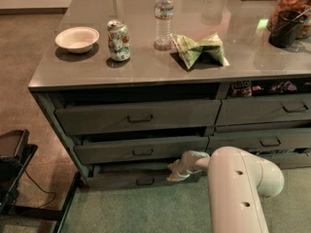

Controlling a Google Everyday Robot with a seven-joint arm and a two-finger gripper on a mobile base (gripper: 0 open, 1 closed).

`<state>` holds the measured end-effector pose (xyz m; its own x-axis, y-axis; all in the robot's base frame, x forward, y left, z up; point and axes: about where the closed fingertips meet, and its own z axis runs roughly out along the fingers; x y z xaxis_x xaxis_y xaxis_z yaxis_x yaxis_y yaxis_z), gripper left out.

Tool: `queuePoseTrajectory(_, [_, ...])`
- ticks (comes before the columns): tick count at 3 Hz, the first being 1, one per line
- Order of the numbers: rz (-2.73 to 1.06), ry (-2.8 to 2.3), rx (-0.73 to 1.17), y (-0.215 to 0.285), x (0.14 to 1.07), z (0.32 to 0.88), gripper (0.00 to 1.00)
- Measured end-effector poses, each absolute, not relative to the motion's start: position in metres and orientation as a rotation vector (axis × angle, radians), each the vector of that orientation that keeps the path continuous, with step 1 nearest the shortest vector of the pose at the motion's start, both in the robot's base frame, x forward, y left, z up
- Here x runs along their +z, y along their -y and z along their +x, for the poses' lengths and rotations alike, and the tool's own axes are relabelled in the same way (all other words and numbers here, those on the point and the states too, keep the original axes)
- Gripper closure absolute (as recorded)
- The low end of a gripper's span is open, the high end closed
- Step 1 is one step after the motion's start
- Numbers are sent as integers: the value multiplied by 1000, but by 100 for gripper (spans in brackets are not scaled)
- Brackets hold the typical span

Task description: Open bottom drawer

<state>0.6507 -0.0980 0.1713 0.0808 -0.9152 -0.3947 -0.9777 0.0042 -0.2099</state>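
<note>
The bottom drawer (121,177) is the slim dark grey-green front lowest in the left column of the counter, with a small dark pull handle (145,181) at its centre. It stands slightly out from the cabinet, with a dark gap above it. My gripper (174,172) is at the drawer's top right part, to the right of the handle, at the end of my white arm (238,188). The arm's wrist covers the drawer's right end.
Two taller drawers (138,116) sit above it, both slightly ajar. The countertop holds a white bowl (77,38), a soda can (119,40), a water bottle (164,16) and a green chip bag (198,48). A black stand (14,169) is at the left, on the brown floor.
</note>
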Motion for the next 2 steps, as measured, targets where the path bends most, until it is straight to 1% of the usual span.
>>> queuePoseTrajectory(1, [-1943,-1866,198,98,171,651,84])
queuePoseTrajectory(2, [-1960,-1874,210,96,172,653,61])
